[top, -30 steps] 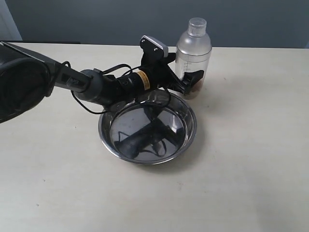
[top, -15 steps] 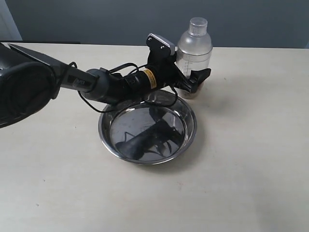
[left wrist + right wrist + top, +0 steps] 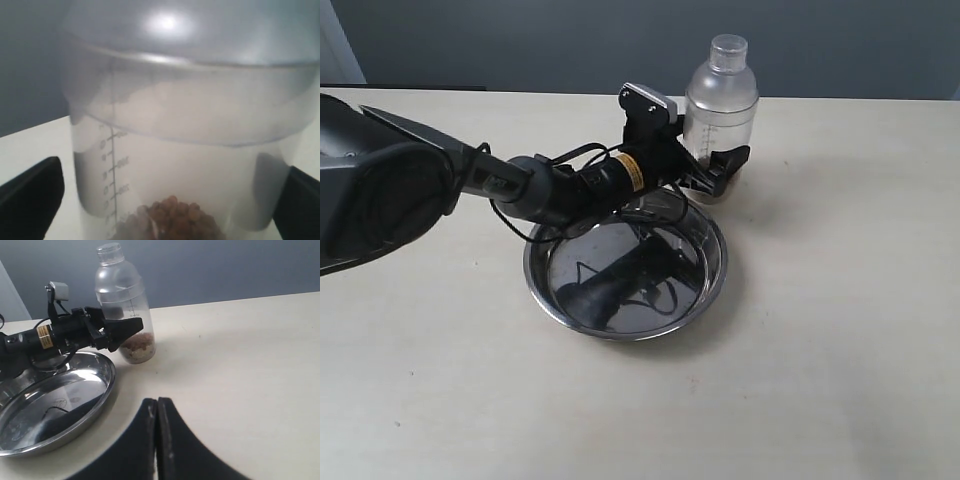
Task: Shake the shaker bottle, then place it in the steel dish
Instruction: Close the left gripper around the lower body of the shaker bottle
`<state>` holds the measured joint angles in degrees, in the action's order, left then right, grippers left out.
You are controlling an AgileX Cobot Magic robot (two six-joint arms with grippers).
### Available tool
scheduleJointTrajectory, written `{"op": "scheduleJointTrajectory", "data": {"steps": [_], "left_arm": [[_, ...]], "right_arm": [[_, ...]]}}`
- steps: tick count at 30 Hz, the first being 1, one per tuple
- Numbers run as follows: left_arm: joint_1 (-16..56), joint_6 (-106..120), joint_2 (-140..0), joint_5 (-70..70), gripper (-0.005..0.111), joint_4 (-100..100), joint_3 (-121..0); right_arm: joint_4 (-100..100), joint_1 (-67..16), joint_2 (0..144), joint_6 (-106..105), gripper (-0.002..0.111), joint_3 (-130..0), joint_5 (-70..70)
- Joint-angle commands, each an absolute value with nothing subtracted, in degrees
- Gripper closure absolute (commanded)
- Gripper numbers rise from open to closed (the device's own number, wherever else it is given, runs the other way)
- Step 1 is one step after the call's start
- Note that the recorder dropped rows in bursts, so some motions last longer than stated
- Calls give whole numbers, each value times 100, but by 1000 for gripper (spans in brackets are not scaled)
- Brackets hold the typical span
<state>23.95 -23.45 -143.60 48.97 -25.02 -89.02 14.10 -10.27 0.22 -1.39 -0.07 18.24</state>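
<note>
Left gripper (image 3: 717,172): has stayed open over the last second. Fingers spread wide, now straddling lower body of shaker bottle (image 3: 720,110), not clamped. You look ready to grip; shake not begun.
Bottle: upright, unmoved, near table (image 3: 840,330) far edge, just behind steel dish (image 3: 700,285).
Right gripper (image 3: 157,435): fingers pressed together, holding nothing.
Room: bare table toward right edge; dish rim close under your arm.

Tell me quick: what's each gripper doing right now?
Left gripper: open, straddling the lower bottle, not gripping it.
Right gripper: shut, holding nothing.
</note>
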Motion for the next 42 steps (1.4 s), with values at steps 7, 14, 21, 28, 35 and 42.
{"op": "scheduleJointTrajectory", "data": {"steps": [7,14,21,28,35,42], "left_arm": [[2422,-2357,-14369,4685,3,-2515,-9232],[2422,-2357,-14369,4455,3,-2515,-9393],[2422,-2368,-14395,4214,3,-2515,-9431],[2422,-2526,-14571,4542,3,-2365,-9431],[2422,-2526,-14608,4652,3,-2014,-9431],[2456,-2526,-14608,4621,16,-2028,-9431]], "right_arm": [[1407,-1032,0,-149,109,0,1767],[1407,-1032,0,-149,109,0,1767],[1407,-1032,0,-149,109,0,1767],[1407,-1032,0,-149,109,0,1767],[1407,-1032,0,-149,109,0,1767],[1407,-1032,0,-149,109,0,1767]]}}
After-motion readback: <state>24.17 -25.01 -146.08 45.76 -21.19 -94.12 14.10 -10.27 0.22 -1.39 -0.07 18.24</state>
